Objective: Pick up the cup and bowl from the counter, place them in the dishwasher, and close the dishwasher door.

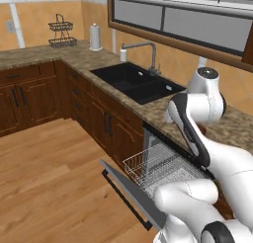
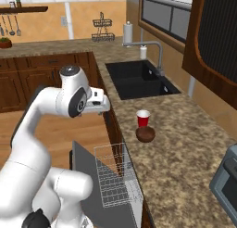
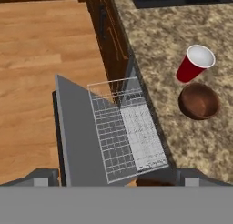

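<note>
Cup (image 3: 195, 63) was seen upright on counter (image 3: 159, 45), ahead-right of the wide-open, empty gripper (image 3: 116, 176), bowl (image 3: 199, 101) just beside it.

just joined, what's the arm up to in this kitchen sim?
Nothing is picked up yet. The gripper is open and empty, held above the lowered dishwasher door, whose white wire rack is pulled out. The red cup stands upright on the granite counter, with the brown bowl right beside it on the side away from the sink; whether they touch is unclear. Both wait to be loaded.
</note>
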You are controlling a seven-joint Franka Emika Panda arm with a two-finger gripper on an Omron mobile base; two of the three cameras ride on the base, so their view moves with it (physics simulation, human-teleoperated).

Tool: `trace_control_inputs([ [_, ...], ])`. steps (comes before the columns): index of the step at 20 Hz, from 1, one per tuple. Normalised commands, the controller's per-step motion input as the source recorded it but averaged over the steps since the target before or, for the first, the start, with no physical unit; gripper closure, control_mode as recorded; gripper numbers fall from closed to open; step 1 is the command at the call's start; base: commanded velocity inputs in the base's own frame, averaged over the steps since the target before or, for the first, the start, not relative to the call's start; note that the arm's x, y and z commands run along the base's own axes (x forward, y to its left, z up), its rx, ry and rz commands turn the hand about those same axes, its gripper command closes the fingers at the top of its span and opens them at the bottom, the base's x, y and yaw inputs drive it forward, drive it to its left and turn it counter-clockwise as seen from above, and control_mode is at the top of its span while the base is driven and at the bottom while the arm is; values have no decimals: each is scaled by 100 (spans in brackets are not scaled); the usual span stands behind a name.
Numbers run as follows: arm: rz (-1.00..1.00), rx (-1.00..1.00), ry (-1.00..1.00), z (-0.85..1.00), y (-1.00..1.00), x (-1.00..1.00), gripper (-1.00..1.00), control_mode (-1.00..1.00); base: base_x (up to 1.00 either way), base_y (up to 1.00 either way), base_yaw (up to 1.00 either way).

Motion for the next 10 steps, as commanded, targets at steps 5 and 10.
trace_control_inputs([
  [5, 0, -1, 6, -15, -33, 74, -100, -100, 0, 0, 0],
  [10, 0, 0, 15, -9, -43, 57, -100, -100, 0, 0, 0],
])
